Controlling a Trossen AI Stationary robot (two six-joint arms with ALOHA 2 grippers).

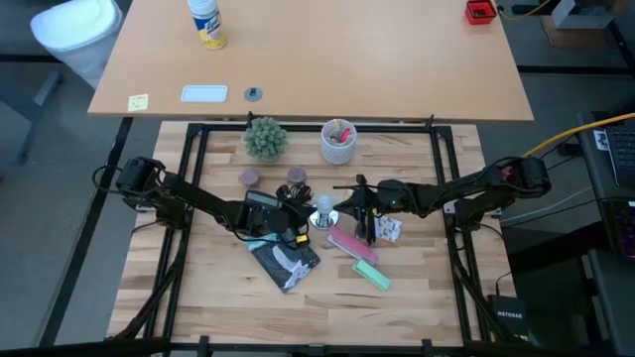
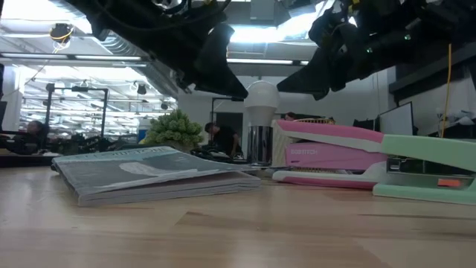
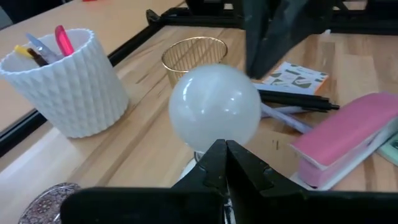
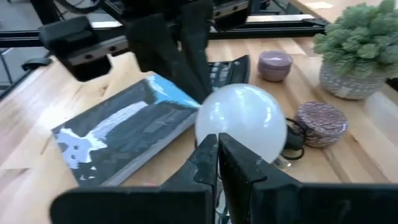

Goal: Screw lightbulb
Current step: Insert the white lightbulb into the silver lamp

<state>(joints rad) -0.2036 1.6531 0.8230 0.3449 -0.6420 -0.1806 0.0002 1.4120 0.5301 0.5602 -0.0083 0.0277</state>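
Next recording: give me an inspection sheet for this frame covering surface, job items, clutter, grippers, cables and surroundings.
Surface: wooden table, bare at the edges.
Job items: lightbulb upright at centre on a shiny base.
Clutter: book, pink stapler, green stapler, white cup, plant, amber glass.
Grippers: left gripper shut beside the bulb; right gripper shut on its other side.
Cables: yellow cable off the table at right.
Surroundings: desk behind with a bottle.

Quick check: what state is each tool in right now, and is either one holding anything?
Left tool: closed, empty, just beside the lightbulb.
Right tool: closed, empty, at the bulb's opposite side.
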